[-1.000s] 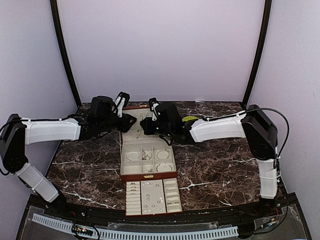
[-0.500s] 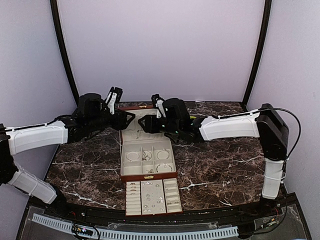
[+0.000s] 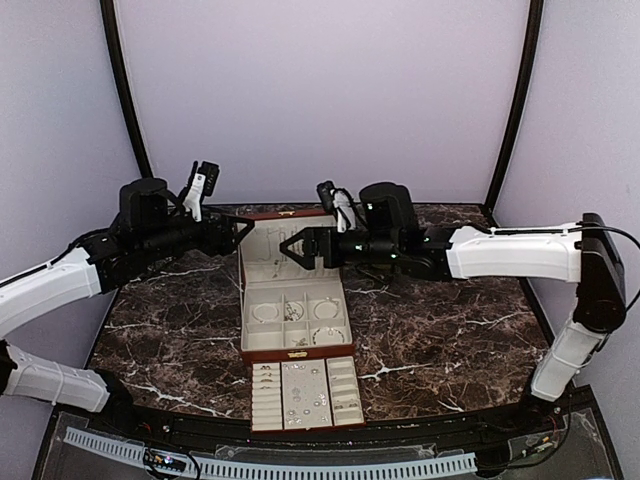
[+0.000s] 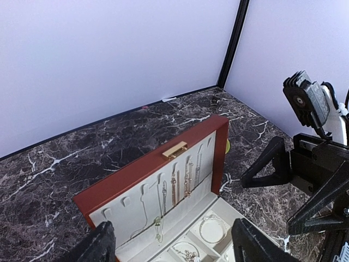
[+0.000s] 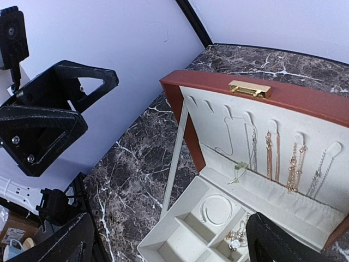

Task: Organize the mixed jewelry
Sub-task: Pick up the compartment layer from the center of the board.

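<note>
**Brown jewelry box stands open between two spread grippers**

Reddish-brown wood frames the jewelry box [image 3: 290,352] at the middle of the dark marble table [image 3: 440,320]. Its lid [image 4: 152,166] stands upright at the far side. The mixed jewelry [image 3: 296,312] lies partly in the box's cream compartments, as pale rings and bangles. More tiny pieces are scattered in the cream compartment tray [image 3: 345,390] just in front of the box. Thin gold and silver chains [image 5: 272,155] hang from hooks inside the lid. The left gripper [image 3: 240,228] hovers just beside the lid's left edge with its jaws wide apart and nothing between them. The right gripper [image 3: 287,246] hangs by the lid's right half, jaws likewise spread and empty, and neither shows contact with the box
</note>
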You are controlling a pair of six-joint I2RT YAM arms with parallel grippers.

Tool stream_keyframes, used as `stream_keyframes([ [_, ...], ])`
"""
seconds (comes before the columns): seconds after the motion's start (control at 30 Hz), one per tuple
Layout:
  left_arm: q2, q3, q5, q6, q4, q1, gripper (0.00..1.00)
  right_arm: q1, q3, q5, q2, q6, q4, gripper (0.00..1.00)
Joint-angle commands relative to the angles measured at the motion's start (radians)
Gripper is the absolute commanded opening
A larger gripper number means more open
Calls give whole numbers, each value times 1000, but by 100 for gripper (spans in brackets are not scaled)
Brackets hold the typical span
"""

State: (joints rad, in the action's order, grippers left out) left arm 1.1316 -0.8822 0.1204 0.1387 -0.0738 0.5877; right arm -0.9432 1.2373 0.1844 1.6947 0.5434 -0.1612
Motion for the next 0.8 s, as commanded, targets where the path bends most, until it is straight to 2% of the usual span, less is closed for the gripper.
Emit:
stream_keyframes([
  [0.0, -72, 8, -11, -7, 100, -11, 77, -5, -41, -24, -79, 36, 132, 98],
  [0.23, -153, 23, -27, 28, 173, -11, 78, -43, -117, -172, -187, 127, 330, 98],
  [0.43, -223, 94, -16, 92, 235, -12, 78, -107, -189, -354, -276, 292, 529, 98],
  [0.63, -258, 174, -68, 98, 271, -11, 78, -262, -320, -419, -349, 520, 591, 90],
  [0.77, -248, 151, -70, 46, 271, -11, 78, -379, -381, -458, -331, 670, 591, 85],
])
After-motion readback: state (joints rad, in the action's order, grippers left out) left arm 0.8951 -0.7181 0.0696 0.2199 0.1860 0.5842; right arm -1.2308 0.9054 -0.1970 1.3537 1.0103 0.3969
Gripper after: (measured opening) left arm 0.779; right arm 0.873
